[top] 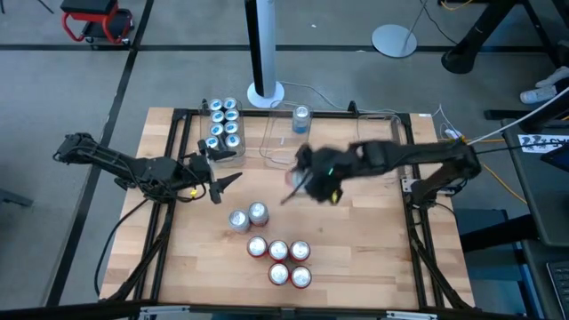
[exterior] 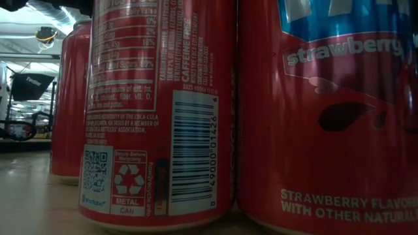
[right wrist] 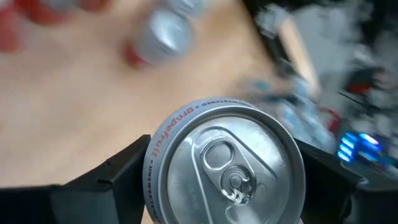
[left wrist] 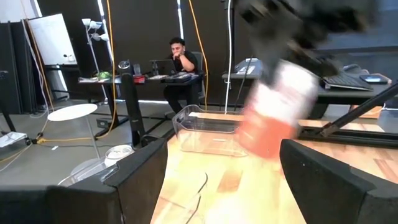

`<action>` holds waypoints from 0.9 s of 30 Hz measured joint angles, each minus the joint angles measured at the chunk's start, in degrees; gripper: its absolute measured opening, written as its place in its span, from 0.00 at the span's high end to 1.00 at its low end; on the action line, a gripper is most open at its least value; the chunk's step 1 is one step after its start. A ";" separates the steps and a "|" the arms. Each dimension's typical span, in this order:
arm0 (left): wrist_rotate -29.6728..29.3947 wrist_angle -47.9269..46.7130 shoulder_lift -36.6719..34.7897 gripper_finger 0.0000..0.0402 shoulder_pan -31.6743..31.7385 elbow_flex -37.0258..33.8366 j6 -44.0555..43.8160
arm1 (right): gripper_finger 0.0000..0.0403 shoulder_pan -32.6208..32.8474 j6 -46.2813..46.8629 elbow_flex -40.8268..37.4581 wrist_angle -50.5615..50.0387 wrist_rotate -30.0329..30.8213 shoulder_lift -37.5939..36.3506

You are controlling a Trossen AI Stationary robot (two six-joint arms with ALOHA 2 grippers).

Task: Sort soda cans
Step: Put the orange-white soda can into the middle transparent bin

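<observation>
Five red cans stand grouped near the front of the bench, with two silver cans just behind them. Eight blue cans fill the left clear tub, and one blue can stands alone in the middle tub. The right end effector hangs above mid-bench, clenched on a silver can; only the right wrist view shows its pull-tab top and "grapefruit" rim lettering. The left end effector waits released near the left tub. The low view alone reads the red cans' labels, one marked strawberry. The left wrist view alone shows a seated person beyond the bench.
</observation>
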 joint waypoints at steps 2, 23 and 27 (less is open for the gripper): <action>0.00 0.14 0.28 0.25 0.05 -0.01 -0.41 | 0.26 -3.27 -1.52 0.07 1.17 1.34 -1.85; 5.33 0.51 2.32 0.25 0.07 -0.01 -1.45 | 0.26 -32.64 -8.71 0.04 7.86 -12.98 10.33; 5.33 0.51 2.32 0.25 0.07 -0.01 -1.45 | 0.26 -32.43 -8.76 0.04 9.02 -14.01 12.49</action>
